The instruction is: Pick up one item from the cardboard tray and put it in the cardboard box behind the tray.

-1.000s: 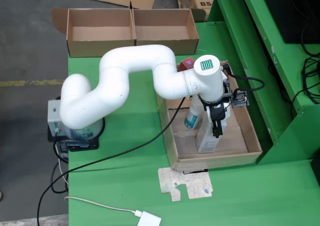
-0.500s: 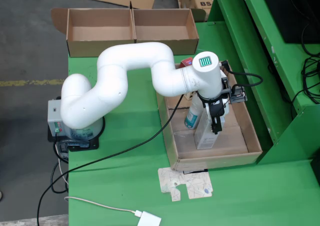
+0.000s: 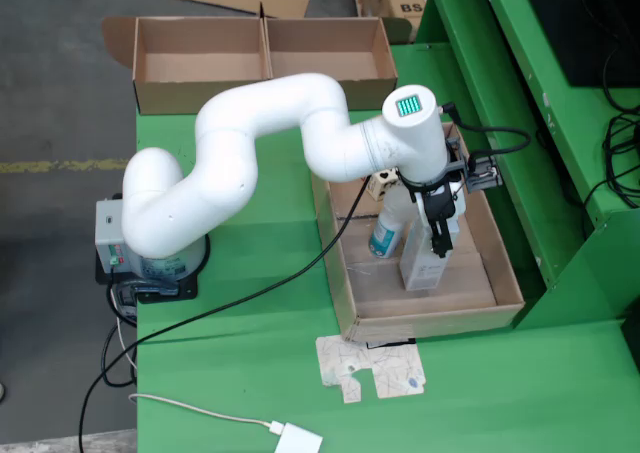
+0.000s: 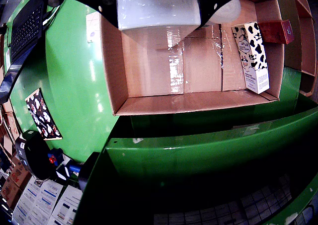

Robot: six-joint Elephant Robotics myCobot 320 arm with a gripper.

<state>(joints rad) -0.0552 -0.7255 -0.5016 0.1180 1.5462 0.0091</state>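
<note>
My black two-finger gripper point(image 3: 437, 241) hangs over the shallow brown cardboard tray point(image 3: 355, 313) on the green table point(image 3: 250, 373); fingers are clamped on a tall white rectangular carton point(image 3: 424, 263), held upright w/ its base low in the tray, can't tell if touching the floor; in the wrist view the same carton point(image 4: 159, 7) fills the top edge, label reads "d'Alba". Just beside it in the fixed view stands a white bottle w/ blue label point(image 3: 387, 235), tilted. Wrist view also shows a cow-print slim box point(image 4: 252, 51) lying along the tray's right wall, a red box point(image 4: 276, 31) next to it. Two-compartment cardboard box point(image 3: 262, 61) sits at the table's far end, close behind the tray.
</note>
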